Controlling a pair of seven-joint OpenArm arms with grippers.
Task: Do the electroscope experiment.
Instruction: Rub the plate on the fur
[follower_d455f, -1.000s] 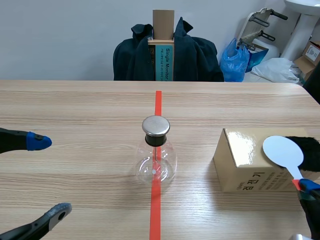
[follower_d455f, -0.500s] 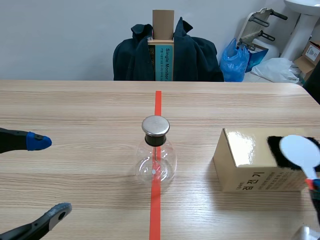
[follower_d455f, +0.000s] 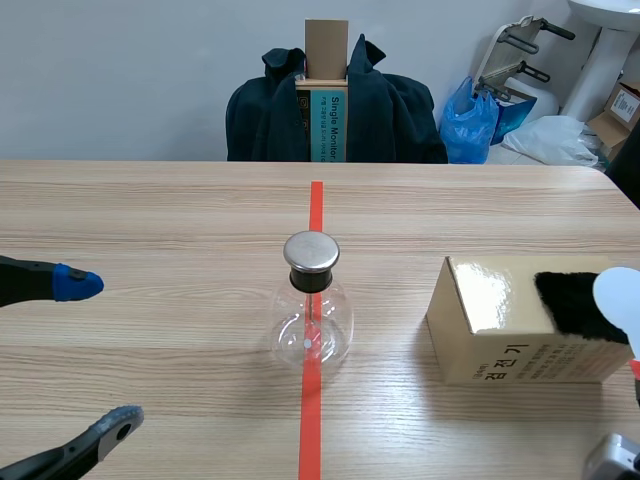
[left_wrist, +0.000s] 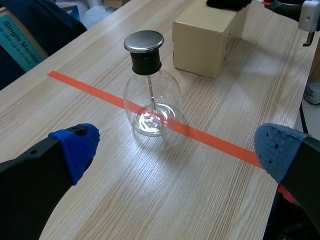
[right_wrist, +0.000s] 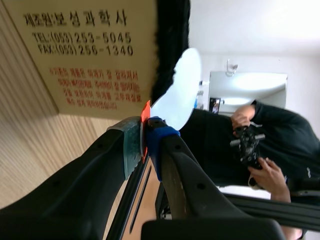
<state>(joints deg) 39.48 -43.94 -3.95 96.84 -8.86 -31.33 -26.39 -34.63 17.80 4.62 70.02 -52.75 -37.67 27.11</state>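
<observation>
The right gripper (right_wrist: 145, 142) is pinching the thin orange-red handle (right_wrist: 145, 111) of a white disc paddle (right_wrist: 177, 85). Its jaws are closed down on the handle, with nothing else between the pads. The disc is standing just ahead of the fingertips, at the edge of the black fur pad (right_wrist: 170, 45). The pad is lying on top of the tan box (right_wrist: 85, 55). Whether disc and fur are touching cannot be told. Going by the task, the paddle is probably being held there for rubbing on the fur to gather charge, with the box serving as a raised rest.

The left gripper (left_wrist: 177, 147) is hanging low over the table (follower_d455f: 150, 220), its jaws spread wide and gripping nothing. The electroscope (left_wrist: 150, 95), a round glass flask with a metal cap (left_wrist: 144, 41), is standing ahead of the open fingers, in line with the gap between them and apart from both. It is sitting on the tape line (follower_d455f: 316, 200). This arm seems to be waiting clear of the glass, leaving the cap free for the charged disc. Further ahead of these jaws, beyond the flask, the box is sitting well apart from it.
</observation>
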